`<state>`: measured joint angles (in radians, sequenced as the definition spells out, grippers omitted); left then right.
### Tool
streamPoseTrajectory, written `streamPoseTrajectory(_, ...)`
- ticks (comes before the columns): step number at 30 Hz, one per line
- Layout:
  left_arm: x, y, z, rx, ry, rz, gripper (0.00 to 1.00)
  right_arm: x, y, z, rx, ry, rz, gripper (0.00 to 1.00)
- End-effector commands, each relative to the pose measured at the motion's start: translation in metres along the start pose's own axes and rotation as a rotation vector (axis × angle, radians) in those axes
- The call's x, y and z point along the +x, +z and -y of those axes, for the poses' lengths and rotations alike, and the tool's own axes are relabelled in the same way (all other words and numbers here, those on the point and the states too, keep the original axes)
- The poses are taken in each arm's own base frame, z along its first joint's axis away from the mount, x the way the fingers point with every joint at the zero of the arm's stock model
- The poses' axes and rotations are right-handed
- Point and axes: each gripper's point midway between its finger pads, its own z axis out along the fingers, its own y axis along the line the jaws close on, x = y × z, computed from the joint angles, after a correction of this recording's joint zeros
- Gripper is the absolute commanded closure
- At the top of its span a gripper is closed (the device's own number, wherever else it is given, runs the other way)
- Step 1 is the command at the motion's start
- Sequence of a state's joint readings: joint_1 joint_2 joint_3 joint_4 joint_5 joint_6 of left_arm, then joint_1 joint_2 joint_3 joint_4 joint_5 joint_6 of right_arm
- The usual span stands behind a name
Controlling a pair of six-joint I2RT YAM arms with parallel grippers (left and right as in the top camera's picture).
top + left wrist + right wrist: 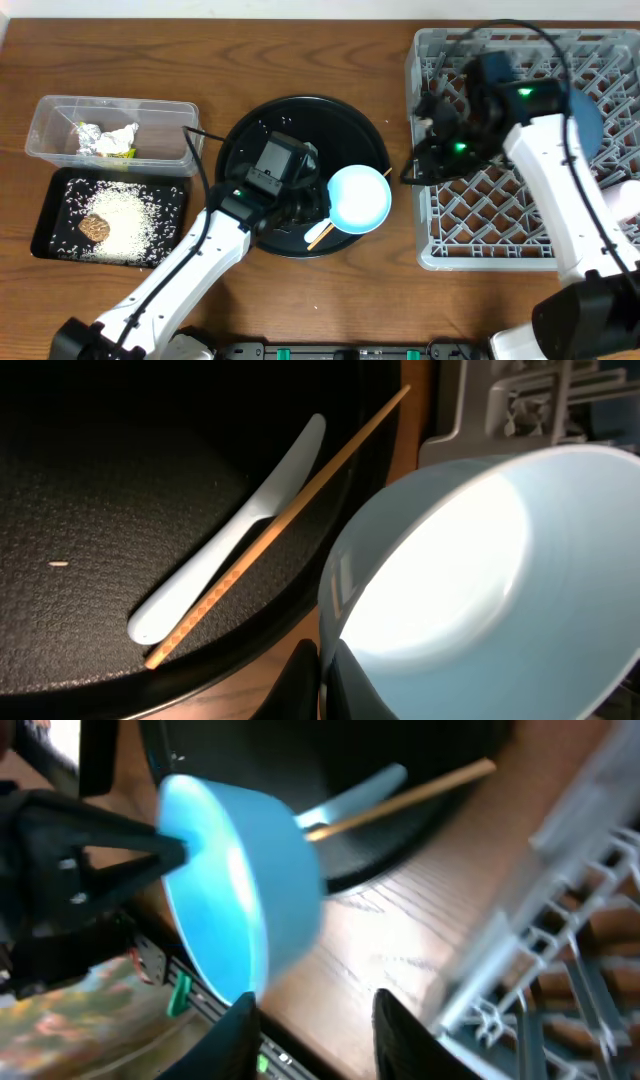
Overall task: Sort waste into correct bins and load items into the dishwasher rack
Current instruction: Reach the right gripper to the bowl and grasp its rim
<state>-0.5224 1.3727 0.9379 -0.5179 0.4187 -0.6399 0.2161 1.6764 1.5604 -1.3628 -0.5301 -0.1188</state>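
My left hand (pixel 320 203) is clamped on the rim of the light blue bowl (pixel 360 198), over the round tray (pixel 300 120) (its right edge, mid-worktop). My right hand (pixel 315 1030) hangs part-open and empty at the left edge of the rack (pixel 480 215).

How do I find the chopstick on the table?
Look at the large round black tray in the middle of the table. Near its right edge, beside the light blue bowl, a white knife and the chopstick lie side by side. The chopstick is the thin, straight, tan wooden stick, longer and skinnier than the knife.
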Motion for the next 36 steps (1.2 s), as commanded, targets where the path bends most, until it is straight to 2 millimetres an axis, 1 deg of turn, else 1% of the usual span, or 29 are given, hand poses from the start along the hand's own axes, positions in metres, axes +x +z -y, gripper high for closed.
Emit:
streamPoseTrajectory(1, -0.007, -0.003, 0.007, 0.006, -0.005, 0.021, 0.94, 0.001, 0.013, -0.008, 0.073, -0.077, -0.024, 0.61)
streamPoseTrajectory(4, -0.006, -0.003, 0.007, 0.009, -0.005, 0.018, 0.94, -0.002, 0.019, -0.008, 0.158, -0.09, -0.024, 0.6)
streamPoseTrajectory(9, -0.006, -0.003, 0.007, 0.01, -0.005, 0.017, 0.94, -0.004, 0.03, -0.021, 0.23, -0.164, -0.026, 0.58)
streamPoseTrajectory(13, -0.002, -0.003, 0.012, 0.036, -0.005, -0.005, 0.94, -0.007, 0.035, -0.021, 0.321, -0.165, -0.01, 0.58)
streamPoseTrajectory(16, -0.001, -0.003, 0.014, 0.047, -0.004, -0.015, 0.94, -0.008, 0.035, -0.018, 0.395, -0.153, 0.0, 0.59)
streamPoseTrajectory(19, 0.0, -0.003, 0.014, 0.049, -0.004, -0.016, 0.94, -0.008, 0.036, -0.02, 0.405, -0.162, 0.001, 0.58)
streamPoseTrajectory(23, 0.0, -0.003, 0.014, 0.05, -0.004, -0.016, 0.94, -0.009, 0.038, -0.023, 0.402, -0.171, 0.008, 0.62)
streamPoseTrajectory(27, 0.0, -0.003, 0.014, 0.048, -0.005, -0.019, 0.94, -0.01, 0.042, -0.018, 0.417, -0.138, 0.019, 0.64)
streamPoseTrajectory(32, 0.0, -0.005, 0.015, 0.051, -0.003, -0.015, 0.94, -0.011, 0.052, -0.013, 0.414, -0.122, 0.029, 0.66)
streamPoseTrajectory(35, 0.0, -0.005, 0.015, 0.051, -0.002, -0.014, 0.94, -0.01, 0.058, -0.01, 0.414, -0.122, 0.027, 0.7)
streamPoseTrajectory(36, 0.0, -0.005, 0.015, 0.051, -0.002, -0.014, 0.94, -0.009, 0.059, -0.009, 0.414, -0.121, 0.027, 0.73)
